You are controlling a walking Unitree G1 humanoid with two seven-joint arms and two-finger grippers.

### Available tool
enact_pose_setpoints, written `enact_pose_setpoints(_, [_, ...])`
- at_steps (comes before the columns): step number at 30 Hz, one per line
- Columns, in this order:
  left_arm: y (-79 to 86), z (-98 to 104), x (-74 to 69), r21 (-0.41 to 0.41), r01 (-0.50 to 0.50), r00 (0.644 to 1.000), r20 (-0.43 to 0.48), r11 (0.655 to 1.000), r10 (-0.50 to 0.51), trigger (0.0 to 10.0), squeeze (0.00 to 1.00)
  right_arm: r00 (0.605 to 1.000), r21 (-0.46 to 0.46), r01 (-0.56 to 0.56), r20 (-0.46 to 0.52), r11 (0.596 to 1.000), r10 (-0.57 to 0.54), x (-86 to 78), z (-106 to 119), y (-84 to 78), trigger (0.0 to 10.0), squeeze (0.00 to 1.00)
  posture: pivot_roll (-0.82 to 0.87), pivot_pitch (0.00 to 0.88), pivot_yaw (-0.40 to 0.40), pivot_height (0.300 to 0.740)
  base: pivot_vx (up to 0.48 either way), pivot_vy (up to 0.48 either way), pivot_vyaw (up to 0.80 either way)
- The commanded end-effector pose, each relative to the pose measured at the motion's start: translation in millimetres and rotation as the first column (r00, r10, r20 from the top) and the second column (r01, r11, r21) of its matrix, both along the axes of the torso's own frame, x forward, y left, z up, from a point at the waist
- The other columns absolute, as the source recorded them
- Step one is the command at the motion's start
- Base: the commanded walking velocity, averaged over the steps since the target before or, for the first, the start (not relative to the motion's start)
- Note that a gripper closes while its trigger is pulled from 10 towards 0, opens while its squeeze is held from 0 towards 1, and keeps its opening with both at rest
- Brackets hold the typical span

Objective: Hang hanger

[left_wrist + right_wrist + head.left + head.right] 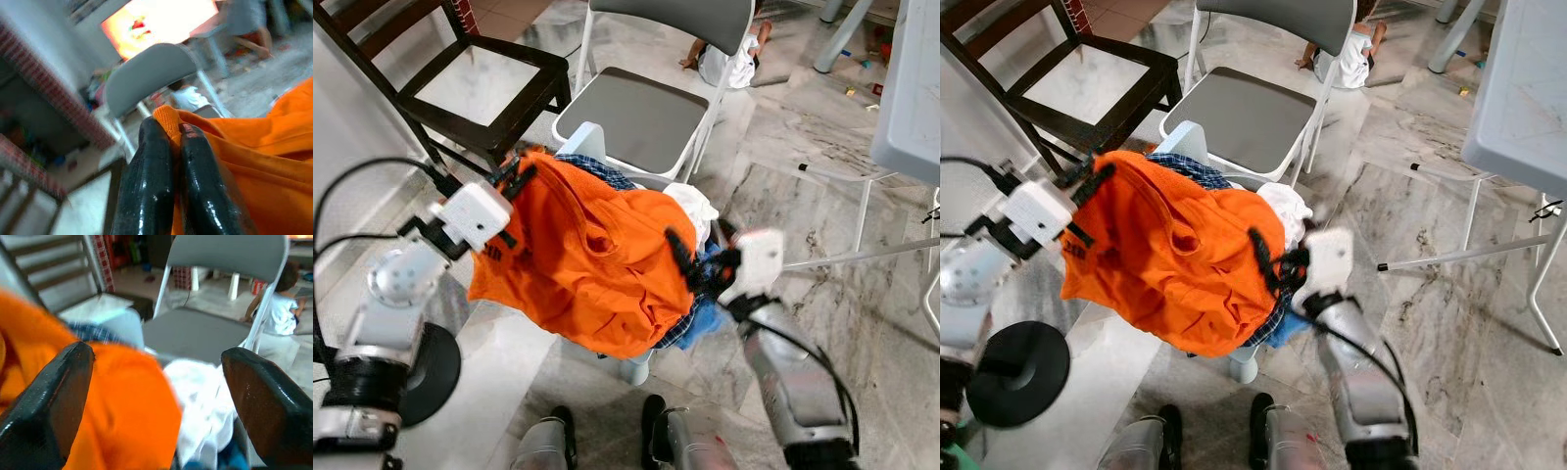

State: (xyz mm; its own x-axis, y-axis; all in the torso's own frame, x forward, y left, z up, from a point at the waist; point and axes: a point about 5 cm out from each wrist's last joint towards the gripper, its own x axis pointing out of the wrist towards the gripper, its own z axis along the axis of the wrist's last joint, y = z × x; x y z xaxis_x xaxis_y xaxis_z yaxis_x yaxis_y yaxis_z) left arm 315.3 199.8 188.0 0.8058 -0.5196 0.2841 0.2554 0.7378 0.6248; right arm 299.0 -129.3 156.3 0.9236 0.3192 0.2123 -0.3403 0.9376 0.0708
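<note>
Marble floor (842, 294) with grey veins lies under everything, and no bench carries the work. An orange shirt (592, 259) is held up over a white hamper (590, 142) heaped with clothes, among them a blue checked piece (597, 168) and a white one (695, 208). No hanger can be made out in the shirt or near it; if one is there, it is hidden by the cloth.

The shirt's hem is pinched by the left pincer (168, 142), its two fingers pressed together on a fold of orange cloth at the shirt's left edge. The right pincer (690, 262) is set against the shirt's right edge with its fingers spread wide, and nothing is gripped between them; in its wrist view orange cloth and the white piece lie in the gap.

Behind the hamper a grey folding chair (646, 113) stands, a dark wooden chair (470, 83) to its left. A person (729, 54) sits on the floor further back. White table legs (862, 211) rise at the right.

The step in hand is judged to be an early one: the garment is being lifted and spread, not yet hung. The next move seems to call for a firm hold by the right pincer on the free edge, so that the collar can be found and a hanger or rail sought.
</note>
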Motion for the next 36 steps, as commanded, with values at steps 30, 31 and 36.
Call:
enact_pose_setpoints(30, [-79.3, -61, -17.5, -0.380, -0.174, 0.931, -0.363, 0.909, 0.026, 10.0, 0.00, 0.950, -0.002, 0.280, -0.144, 0.960, -0.277, -23.4, -27, -34.8, 10.0, 0.00, -0.08, 0.222, -0.016, 0.740, 0.000, 0.000, -0.10])
enact_pose_setpoints(31, [-81.5, -62, -17.4, -0.372, -0.154, 0.929, -0.370, 0.915, 0.006, 10.0, 0.00, 0.947, -0.003, 0.288, -0.145, 0.958, -0.285, -24.8, -27, -34.8, 10.0, 0.00, -0.08, 0.223, -0.015, 0.740, 0.000, 0.000, -0.80])
enact_pose_setpoints(36, [-82.1, -66, -12.2, -0.331, -0.129, 0.928, -0.372, 0.935, -0.004, 10.0, 0.00, 0.942, 0.022, 0.298, -0.169, 0.954, -0.291, -23.5, -34, -29.4, 10.0, 0.00, -0.05, 0.190, -0.005, 0.740, 0.000, 0.000, -0.80])
